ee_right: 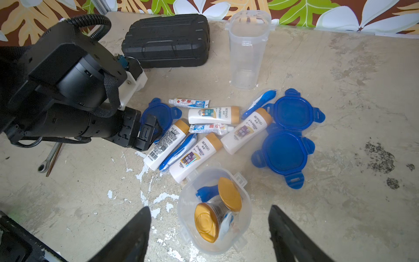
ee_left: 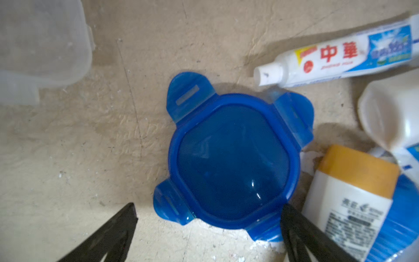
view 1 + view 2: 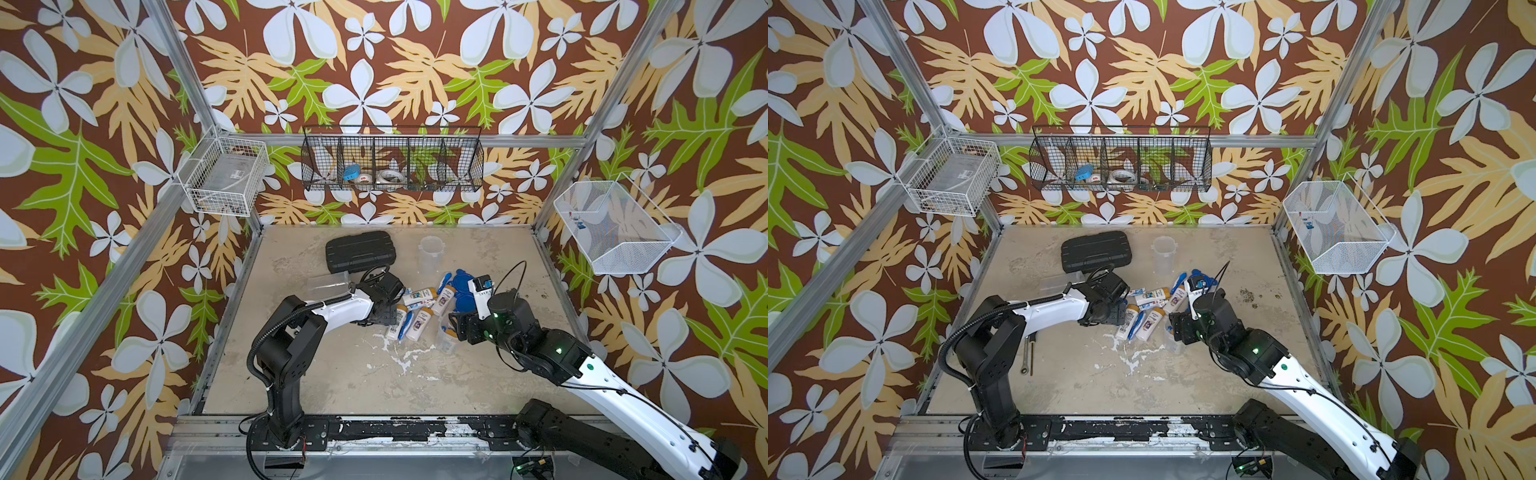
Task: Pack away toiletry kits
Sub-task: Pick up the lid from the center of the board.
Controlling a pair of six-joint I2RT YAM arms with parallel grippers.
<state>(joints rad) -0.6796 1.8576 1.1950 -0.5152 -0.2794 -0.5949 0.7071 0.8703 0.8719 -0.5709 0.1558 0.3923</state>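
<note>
Left claw (image 2: 208, 211) hangs spread wide over a blue clip lid (image 2: 233, 163) that lies flat on the counter (image 2: 90, 147). Its fingers flank the lid's edge and grip nothing; whether one of them touches the rim cannot be told. A toothpaste tube (image 2: 340, 59) and a white bottle with an orange cap (image 2: 353, 181) lie just beside that lid.

Right claw (image 1: 209, 209) is also wide and empty, its fingers on either side of an open packed tumbler (image 1: 247, 215) without touching it. Inside are two capped bottles (image 1: 207, 222) and a blue toothbrush (image 1: 207, 192).

Beyond it, four loose bottles (image 1: 214, 115) lie jumbled together with two toothpaste tubes (image 1: 210, 128) and two more toothbrushes (image 1: 178, 152). Two further lids (image 1: 294, 111) lie flat and overlapping beside the heap. An empty tumbler (image 1: 248, 50) stands upright near the back wall, next to the black hard case (image 1: 167, 40). In a top view a third tumbler (image 3: 328, 284) lies on its side against the left arm. A wrench (image 1: 48, 158) rests apart from the heap.
</note>
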